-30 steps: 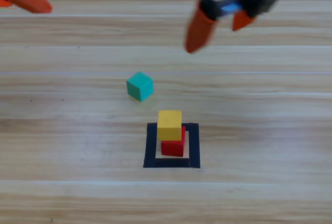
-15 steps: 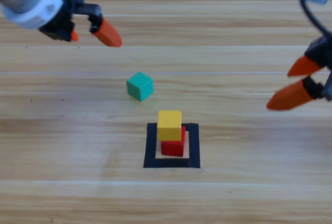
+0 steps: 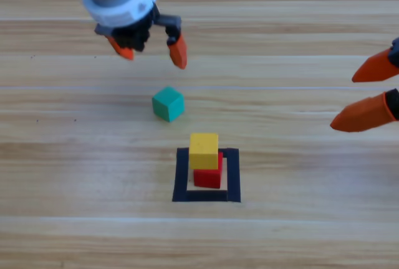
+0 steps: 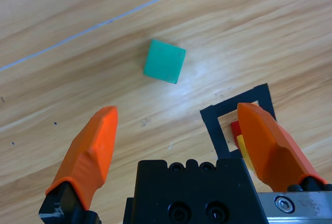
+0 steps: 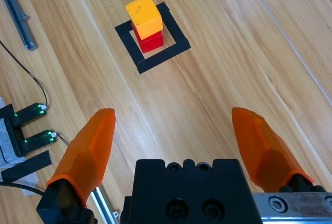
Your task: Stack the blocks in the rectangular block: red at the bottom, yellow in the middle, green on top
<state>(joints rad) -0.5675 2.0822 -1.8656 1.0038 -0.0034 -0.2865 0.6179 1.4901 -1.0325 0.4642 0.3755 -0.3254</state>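
The yellow cube [image 3: 204,150] rests on the red cube [image 3: 209,175] inside the black tape frame [image 3: 181,175]. Up and left of the frame, the teal-green cube [image 3: 168,103] lies alone on the wood. My left gripper [image 3: 151,48] hangs open just above and behind the green cube [image 4: 164,60], which sits ahead of its jaws in the left wrist view. At the right edge my right gripper [image 3: 374,94] is open and holds nothing. In the right wrist view the yellow cube [image 5: 143,15] on the red cube [image 5: 149,40] stands far ahead of that gripper [image 5: 174,136].
Wooden table planks run left to right. The right wrist view shows a metal rail [image 5: 15,11], cables and small lit devices [image 5: 28,128] off to one side of the table.
The left arm has swung in from the top left corner to just above the green cube. The right arm has withdrawn from the top middle to the right edge. No block has moved.
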